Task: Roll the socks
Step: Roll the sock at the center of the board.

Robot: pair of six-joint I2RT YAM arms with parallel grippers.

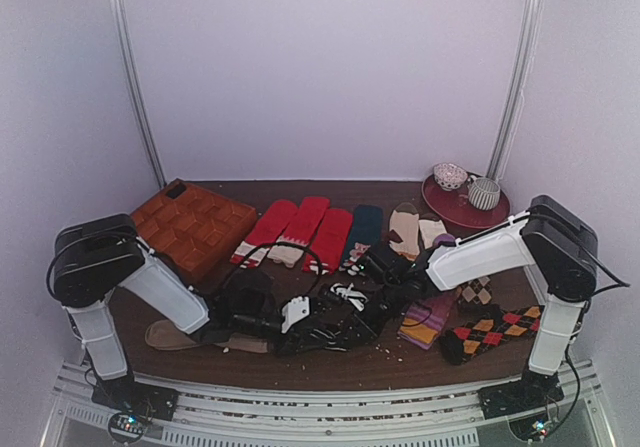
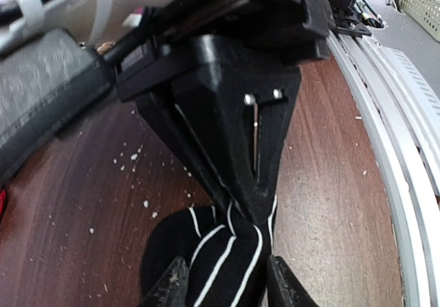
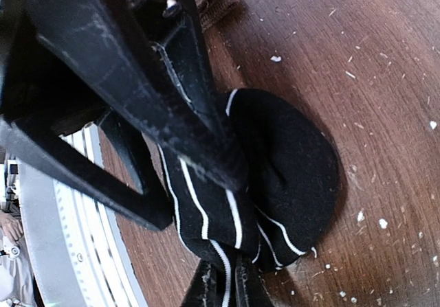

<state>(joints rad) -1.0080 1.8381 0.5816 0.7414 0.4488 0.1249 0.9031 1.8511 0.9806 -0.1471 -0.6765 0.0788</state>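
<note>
The socks are a bunched black bundle with thin white stripes, lying on the brown table near its front edge. In the left wrist view my left gripper has one finger against each side of the bundle. My right gripper is shut, with a thin fold of the socks pinched between its fingertips. One right finger comes down onto the bundle from above. In the top view the two grippers, left and right, meet at the middle front, and the bundle is mostly hidden under them.
An orange moulded tray sits at the back left. Long red socks, a teal sock and tan socks lie in a row behind. An argyle sock is at the right, a dark red plate with cups behind it. A metal rail runs along the front edge.
</note>
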